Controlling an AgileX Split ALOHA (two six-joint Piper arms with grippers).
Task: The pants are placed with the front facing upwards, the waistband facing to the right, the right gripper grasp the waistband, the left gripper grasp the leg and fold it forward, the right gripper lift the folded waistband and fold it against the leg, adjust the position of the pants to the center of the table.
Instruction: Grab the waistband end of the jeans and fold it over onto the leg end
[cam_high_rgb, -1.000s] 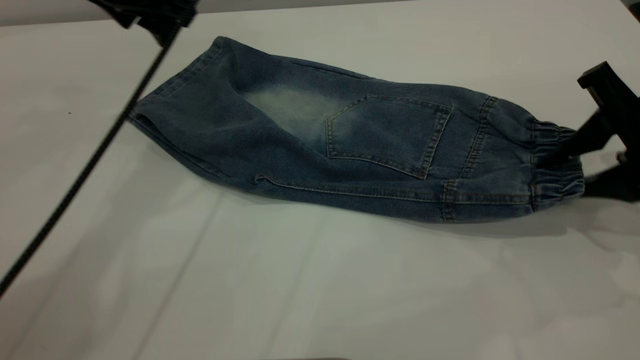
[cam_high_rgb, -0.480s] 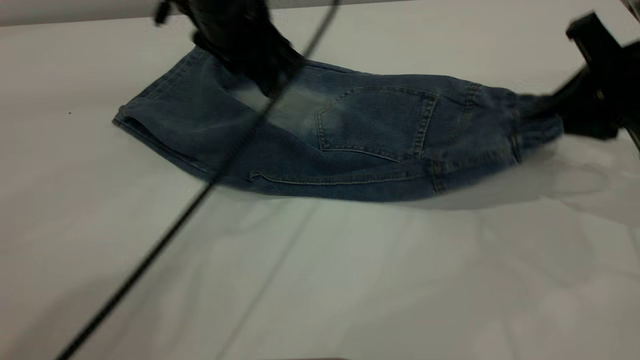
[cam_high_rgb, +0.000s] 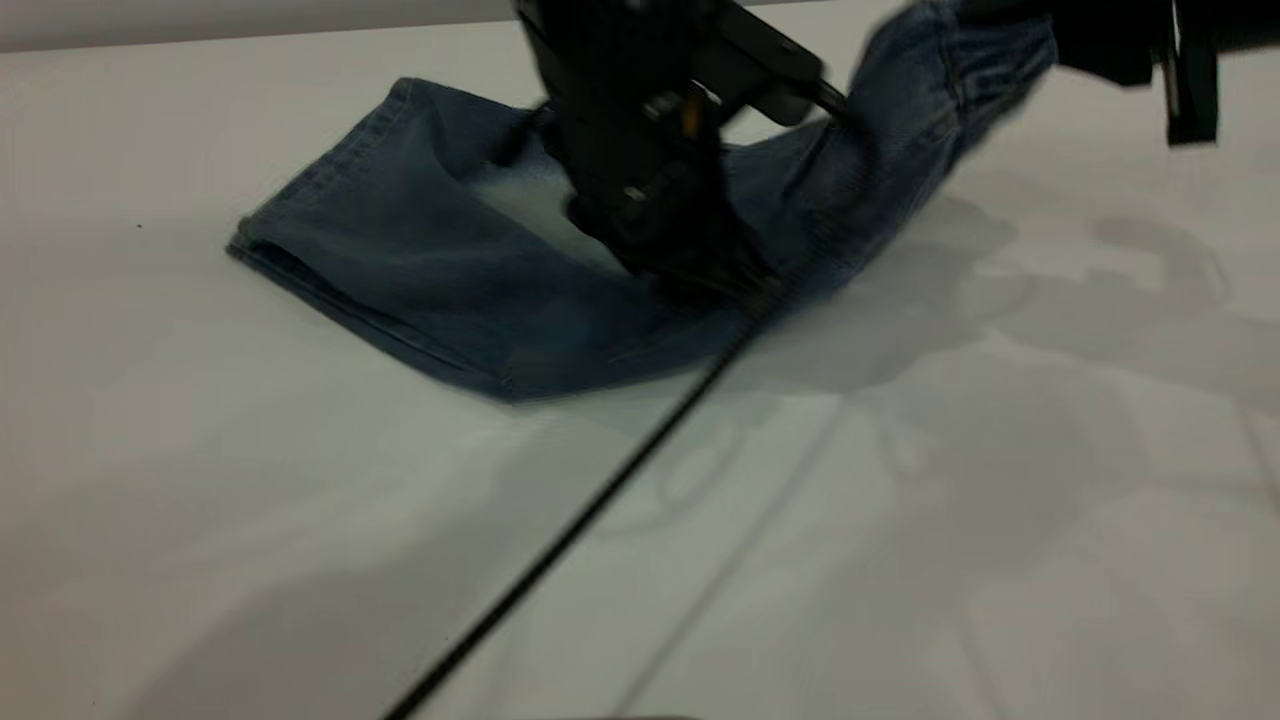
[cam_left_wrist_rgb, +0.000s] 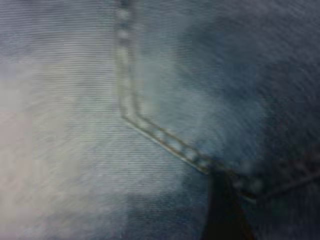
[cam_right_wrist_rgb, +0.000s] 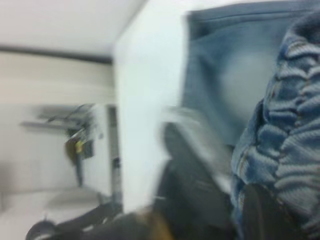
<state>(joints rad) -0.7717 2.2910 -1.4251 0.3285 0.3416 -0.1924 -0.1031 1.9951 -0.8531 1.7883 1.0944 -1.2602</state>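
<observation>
The blue denim pants (cam_high_rgb: 400, 250) lie folded lengthwise on the white table (cam_high_rgb: 900, 560), leg hem at the left. My right gripper (cam_high_rgb: 1062, 38) is shut on the ruffled waistband (cam_high_rgb: 965, 60) and holds it in the air at the top right, so the cloth slopes up from the table. The gathered band (cam_right_wrist_rgb: 300, 115) fills the right side of the right wrist view beside a dark finger (cam_right_wrist_rgb: 260, 215). My left gripper (cam_high_rgb: 705, 270) presses down on the middle of the pants. Its wrist view shows only denim, the pocket stitching (cam_left_wrist_rgb: 165, 140) and one dark fingertip (cam_left_wrist_rgb: 225, 210).
A black braided cable (cam_high_rgb: 570, 530) runs from the left gripper down across the table toward the near left. Bare tabletop lies in front of and to the right of the pants. The table's far edge (cam_high_rgb: 200, 35) is just behind the leg hem.
The right gripper has raised the waistband off the table and carried it up and leftward. The left arm swung in from the far left and came down onto the pants' middle.
</observation>
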